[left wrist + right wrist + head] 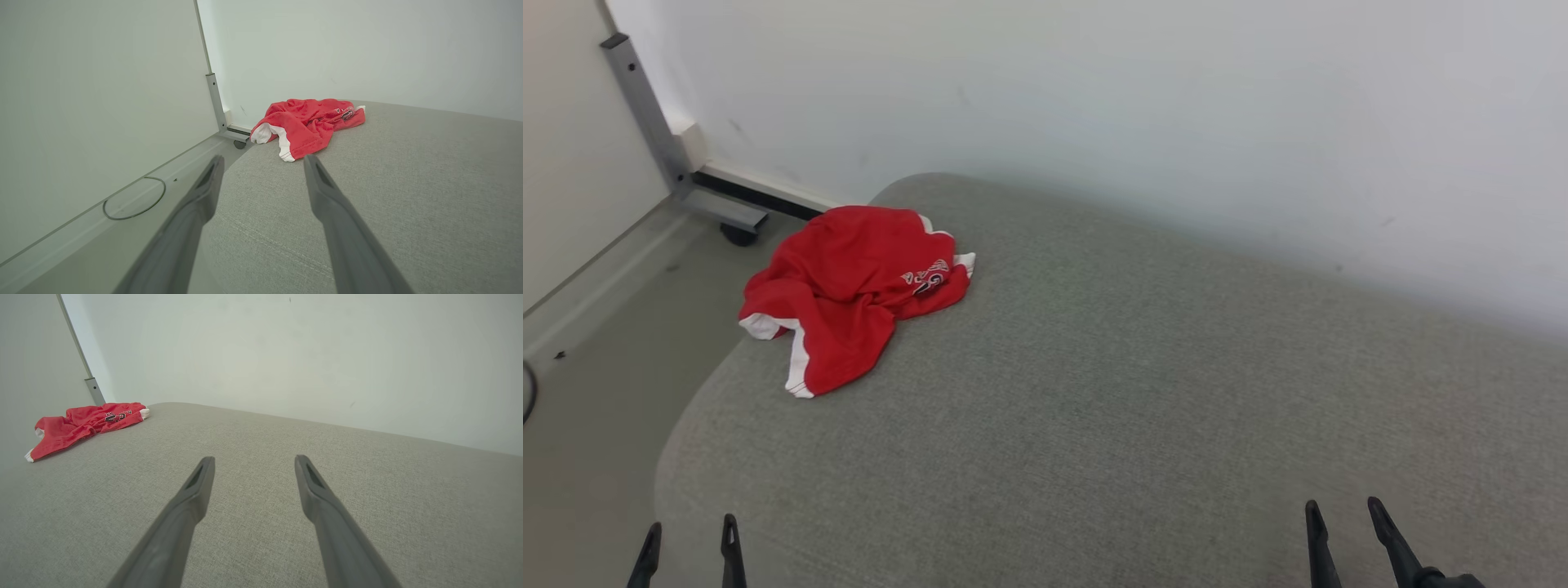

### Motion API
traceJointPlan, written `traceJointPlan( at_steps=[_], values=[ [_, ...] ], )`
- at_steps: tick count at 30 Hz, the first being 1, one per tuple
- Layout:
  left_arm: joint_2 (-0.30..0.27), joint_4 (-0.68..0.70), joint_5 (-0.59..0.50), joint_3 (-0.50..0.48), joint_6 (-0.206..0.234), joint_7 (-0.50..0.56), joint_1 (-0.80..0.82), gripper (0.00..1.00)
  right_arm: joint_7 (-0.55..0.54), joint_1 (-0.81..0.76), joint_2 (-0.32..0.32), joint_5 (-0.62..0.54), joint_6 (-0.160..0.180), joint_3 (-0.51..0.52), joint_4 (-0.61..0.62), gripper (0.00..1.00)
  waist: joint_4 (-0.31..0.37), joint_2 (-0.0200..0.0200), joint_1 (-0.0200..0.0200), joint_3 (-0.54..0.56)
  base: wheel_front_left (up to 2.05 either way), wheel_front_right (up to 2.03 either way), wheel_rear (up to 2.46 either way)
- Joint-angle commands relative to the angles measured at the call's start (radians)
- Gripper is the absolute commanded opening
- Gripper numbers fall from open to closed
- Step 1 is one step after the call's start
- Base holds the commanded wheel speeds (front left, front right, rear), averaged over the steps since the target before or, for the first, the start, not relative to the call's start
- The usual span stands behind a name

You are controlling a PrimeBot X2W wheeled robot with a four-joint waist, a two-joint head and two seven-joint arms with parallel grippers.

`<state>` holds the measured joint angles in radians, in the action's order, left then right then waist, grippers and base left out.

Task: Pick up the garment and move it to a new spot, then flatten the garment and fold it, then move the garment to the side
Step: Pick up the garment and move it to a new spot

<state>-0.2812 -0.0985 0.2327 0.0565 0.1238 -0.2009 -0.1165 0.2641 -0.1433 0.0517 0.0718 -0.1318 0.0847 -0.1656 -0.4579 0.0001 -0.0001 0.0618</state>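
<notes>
The garment (849,286) is a red piece with white trim and a printed logo, lying crumpled at the far left corner of the grey cushioned surface (1135,392). It also lies ahead in the left wrist view (308,124) and far left in the right wrist view (81,424). My left gripper (690,531) stands open at the near left edge, well short of the garment, with nothing between its fingers (327,196). At the near right my right gripper (1343,514) is open and empty, its fingers (314,494) over bare fabric.
A white wall (1176,122) runs behind the surface. Left of it is a floor strip (605,367) with a grey metal post on a caster wheel (739,235) and a thin cable loop (135,200). The garment's edge lies near the surface's left rim.
</notes>
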Motion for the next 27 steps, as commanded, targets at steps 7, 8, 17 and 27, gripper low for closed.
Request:
traceJointPlan(
  at_steps=[7, 8, 17, 27],
  values=[
    [0.006, 0.017, 0.018, -0.02, 0.025, -0.02, -0.025, 1.0, 0.0, 0.041, -0.003, -0.018, 0.003, -0.025, -0.013, 1.0, -0.045, -0.0001, 0.0001, -0.032, 0.0, 0.0, 0.0],
    [0.006, 0.017, 0.02, -0.022, 0.024, -0.021, -0.024, 1.0, 0.0, 0.045, -0.003, -0.019, 0.003, -0.026, -0.015, 1.0, -0.045, -0.0001, 0.0001, -0.034, 0.0, 0.0, 0.0],
    [0.005, 0.006, 0.041, -0.016, 0.015, -0.019, 0.022, 1.0, 0.0, 0.041, -0.003, -0.015, 0.003, -0.022, -0.017, 1.0, -0.037, -0.0001, 0.0001, -0.03, 0.0, 0.0, 0.0],
    [-0.027, -0.07, 0.101, -0.038, -0.043, -0.006, 0.27, 1.0, -0.002, 0.075, 0.014, -0.064, 0.003, 0.001, 0.022, 1.0, 0.09, -0.0001, 0.0001, -0.127, 0.0, 0.0, 0.0]
  ],
)
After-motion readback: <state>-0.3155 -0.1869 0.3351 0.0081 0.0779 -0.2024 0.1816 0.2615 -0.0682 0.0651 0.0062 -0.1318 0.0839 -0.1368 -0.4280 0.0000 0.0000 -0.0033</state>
